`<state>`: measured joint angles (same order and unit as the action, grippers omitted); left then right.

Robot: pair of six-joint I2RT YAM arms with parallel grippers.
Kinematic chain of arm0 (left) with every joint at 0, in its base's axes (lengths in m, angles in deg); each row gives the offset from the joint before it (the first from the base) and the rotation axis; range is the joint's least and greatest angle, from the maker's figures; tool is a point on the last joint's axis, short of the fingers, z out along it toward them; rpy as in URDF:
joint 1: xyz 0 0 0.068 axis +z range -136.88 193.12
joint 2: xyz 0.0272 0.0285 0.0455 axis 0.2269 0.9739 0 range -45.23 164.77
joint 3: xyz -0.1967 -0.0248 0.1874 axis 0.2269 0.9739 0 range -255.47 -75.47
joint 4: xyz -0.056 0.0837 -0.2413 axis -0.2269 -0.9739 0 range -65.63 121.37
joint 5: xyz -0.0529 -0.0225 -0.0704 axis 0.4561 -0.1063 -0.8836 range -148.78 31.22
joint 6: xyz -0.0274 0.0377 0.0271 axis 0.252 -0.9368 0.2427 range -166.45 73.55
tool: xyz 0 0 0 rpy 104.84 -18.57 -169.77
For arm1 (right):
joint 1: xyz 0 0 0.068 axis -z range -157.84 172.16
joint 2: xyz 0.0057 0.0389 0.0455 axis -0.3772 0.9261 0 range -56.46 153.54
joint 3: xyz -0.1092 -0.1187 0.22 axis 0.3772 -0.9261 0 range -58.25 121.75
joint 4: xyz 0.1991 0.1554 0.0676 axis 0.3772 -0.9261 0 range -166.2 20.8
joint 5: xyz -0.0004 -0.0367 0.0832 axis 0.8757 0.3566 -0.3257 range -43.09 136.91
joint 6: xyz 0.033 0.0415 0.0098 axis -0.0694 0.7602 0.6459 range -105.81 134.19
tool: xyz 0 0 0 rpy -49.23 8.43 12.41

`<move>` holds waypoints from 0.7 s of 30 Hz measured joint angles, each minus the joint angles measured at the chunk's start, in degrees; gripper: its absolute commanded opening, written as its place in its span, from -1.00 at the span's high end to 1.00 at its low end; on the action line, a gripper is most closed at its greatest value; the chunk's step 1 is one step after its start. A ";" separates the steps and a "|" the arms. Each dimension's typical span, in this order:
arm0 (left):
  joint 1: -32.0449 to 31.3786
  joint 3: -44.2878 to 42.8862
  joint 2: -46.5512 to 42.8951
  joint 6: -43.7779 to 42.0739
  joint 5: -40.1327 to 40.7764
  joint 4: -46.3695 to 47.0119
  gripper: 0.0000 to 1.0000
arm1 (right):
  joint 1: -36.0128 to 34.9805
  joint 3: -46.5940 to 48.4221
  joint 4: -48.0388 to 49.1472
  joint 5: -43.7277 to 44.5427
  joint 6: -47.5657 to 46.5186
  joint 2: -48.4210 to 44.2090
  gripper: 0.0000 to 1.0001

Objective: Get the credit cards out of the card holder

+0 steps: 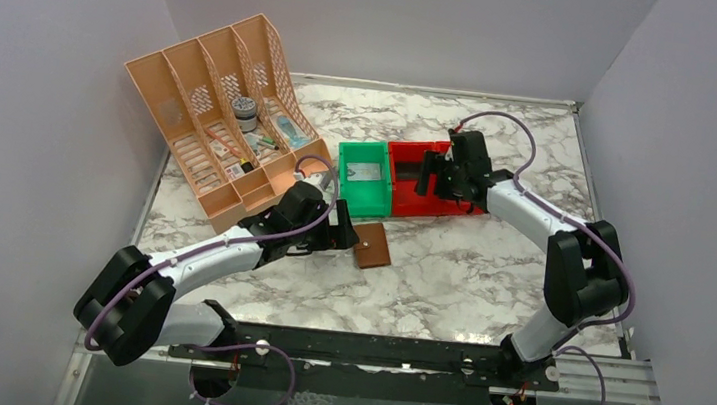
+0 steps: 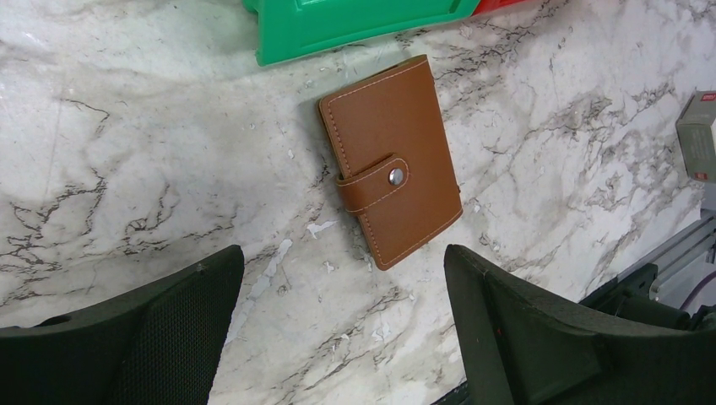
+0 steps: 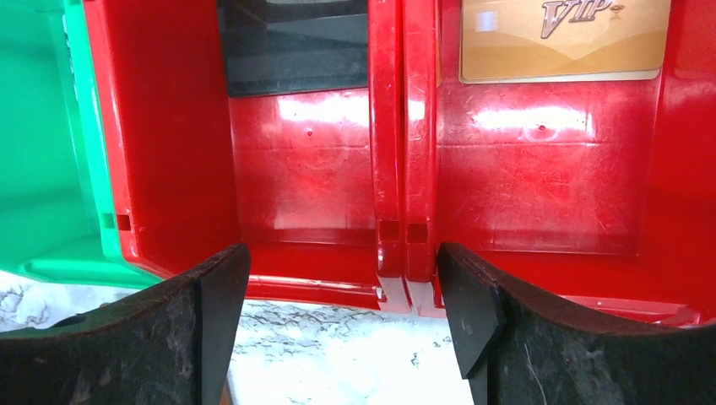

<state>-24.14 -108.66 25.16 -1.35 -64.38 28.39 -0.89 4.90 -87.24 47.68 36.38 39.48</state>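
Observation:
The card holder (image 2: 390, 173) is a small brown leather wallet, lying closed on the marble with its snap tab fastened; it also shows in the top view (image 1: 372, 245). My left gripper (image 2: 344, 287) is open and empty just short of it, the wallet's near corner between the fingers; in the top view the gripper (image 1: 347, 229) sits to the wallet's left. My right gripper (image 3: 342, 295) is open and empty at the near rims of two red bins (image 3: 304, 177). A dark card (image 3: 291, 42) and a gold VIP card (image 3: 561, 38) lie in them. A pale card (image 1: 366, 173) lies in the green bin.
A green bin (image 1: 365, 178) and the red bins (image 1: 410, 200) stand side by side at the table's middle. An orange file organiser (image 1: 218, 112) with small items stands at the back left. A small white-and-red box (image 2: 699, 135) shows at the right edge of the left wrist view.

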 measured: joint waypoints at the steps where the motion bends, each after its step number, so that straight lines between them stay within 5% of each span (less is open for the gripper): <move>1: 0.00 0.00 0.00 0.00 0.00 0.00 -0.82 | 0.00 -0.07 0.04 -0.46 0.00 0.00 -0.61; 12: 0.00 0.00 0.00 0.00 -0.04 0.00 -0.84 | 0.17 -3.04 0.09 -5.29 0.02 -1.27 -0.51; 15: 0.00 0.00 0.00 -0.04 -0.04 0.02 -0.97 | 0.20 -3.43 -0.02 -5.46 0.02 -2.03 -0.50; 21: 0.00 0.00 -1.99 -0.44 0.55 0.31 -0.99 | 0.17 -6.75 -0.55 -5.31 0.07 -9.84 -0.50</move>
<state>-24.14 -108.66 23.17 -1.79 -63.84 28.69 -0.72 -1.85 -87.79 42.37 36.45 29.65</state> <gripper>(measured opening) 0.992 0.752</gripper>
